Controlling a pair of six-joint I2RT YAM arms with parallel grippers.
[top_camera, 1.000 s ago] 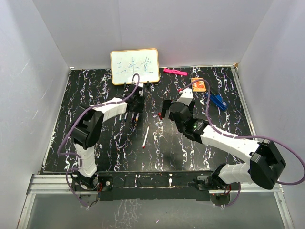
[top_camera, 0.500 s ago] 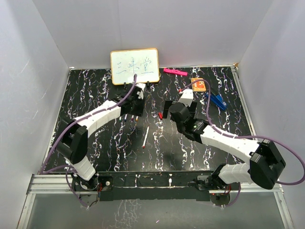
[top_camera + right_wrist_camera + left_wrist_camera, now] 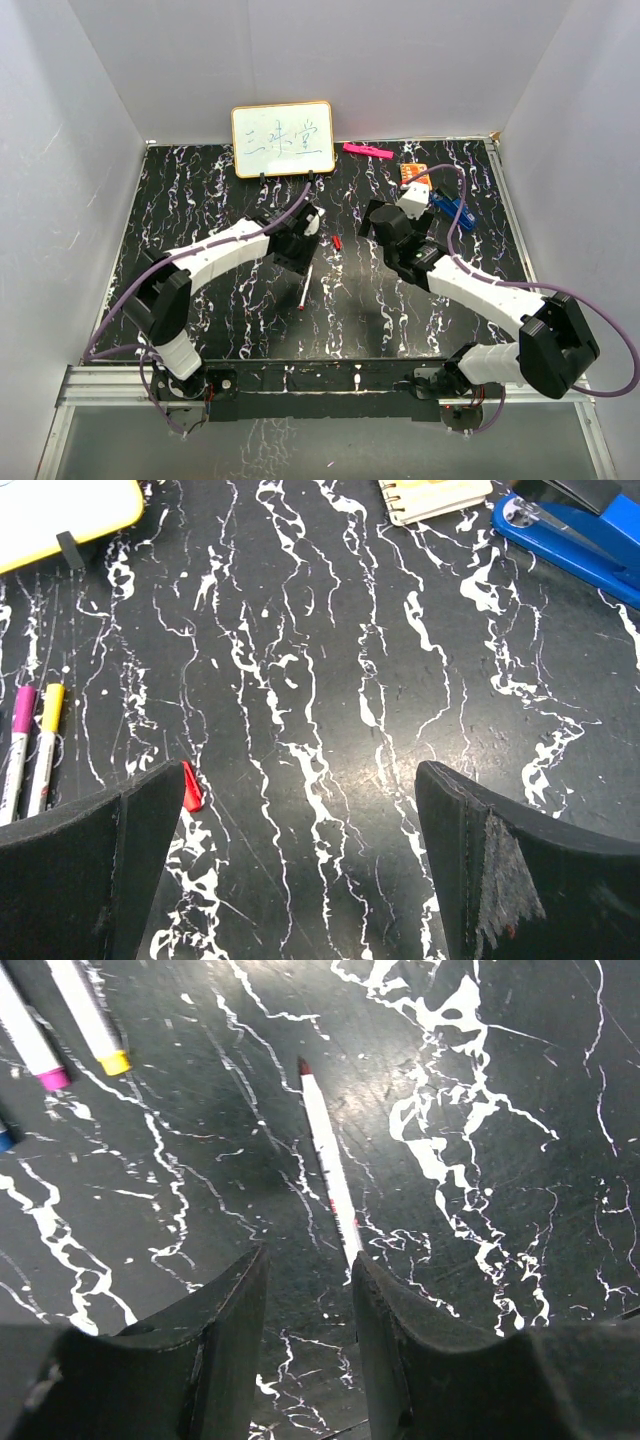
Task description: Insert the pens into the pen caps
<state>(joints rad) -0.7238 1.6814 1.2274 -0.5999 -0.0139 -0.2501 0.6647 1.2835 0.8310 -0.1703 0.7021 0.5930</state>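
A white pen with a red tip (image 3: pixel 328 1165) lies alone on the black marbled table; the top view shows this pen (image 3: pixel 305 286) just below my left gripper (image 3: pixel 300 240). In the left wrist view, the left gripper (image 3: pixel 308 1270) stands narrowly open over bare table, its right finger beside the pen's blunt end. More pens (image 3: pixel 95 1030) with yellow, magenta and blue ends lie at the upper left. A red pen cap (image 3: pixel 190 786) lies by the left finger of my wide-open right gripper (image 3: pixel 300 800). From above, the cap (image 3: pixel 338 242) lies left of the right gripper (image 3: pixel 385 222).
A small whiteboard (image 3: pixel 283 138) stands at the back, with a pink bar (image 3: pixel 367 150) to its right. An orange notepad (image 3: pixel 435 495) and a blue stapler (image 3: pixel 570 535) lie beyond the right gripper. White walls enclose the table on three sides.
My left gripper has swung right and nearer, away from the pens by the whiteboard, toward the red-tipped pen. The right gripper has moved right, off the red cap.
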